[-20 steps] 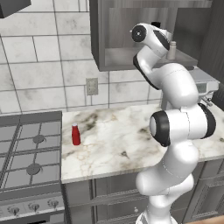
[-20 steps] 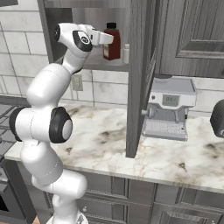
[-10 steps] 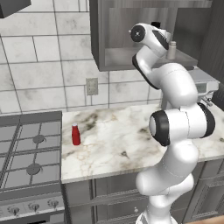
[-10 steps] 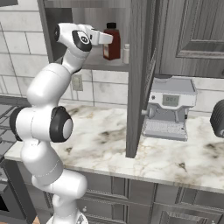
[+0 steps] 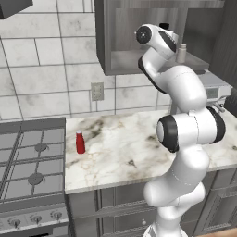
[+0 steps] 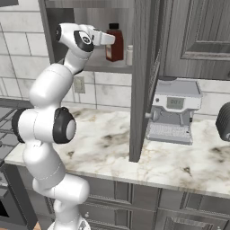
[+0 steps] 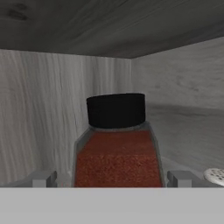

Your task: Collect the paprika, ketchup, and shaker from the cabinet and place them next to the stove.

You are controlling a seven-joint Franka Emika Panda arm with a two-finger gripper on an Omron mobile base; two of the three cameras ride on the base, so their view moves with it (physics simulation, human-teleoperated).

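A: Where is the gripper (image 7: 112, 178)?

B: Up inside the cabinet (image 6: 139, 81), level with the paprika (image 6: 114, 43). In the hand view the two fingertips (image 7: 44, 178) sit one on each side of the bottle, spread wide and not pressing on it.

A: So nothing is held?

B: Nothing. The jaws are wide apart, and the paprika's dark red body and black cap stand between them, upright on the cabinet shelf.

A: And the shaker?

B: The shaker (image 6: 129, 55) stands on the same shelf, just to the right of the paprika, close to the cabinet's right wall. From the left base view it (image 5: 181, 53) shows past the robot's wrist. In the hand view its pale perforated top (image 7: 214, 175) peeks in at the lower right.

A: The ketchup?

B: The ketchup (image 5: 80, 142) is down on the marble surface (image 5: 125, 148), upright, at the left end just beside the stove (image 5: 28, 162), well apart from the cabinet.

A: Anything else on the surface?

B: A grey coffee machine (image 6: 174, 110) stands to the right of the cabinet, against the far wall. A wall outlet (image 5: 97, 91) sits in the tiles below the cabinet.
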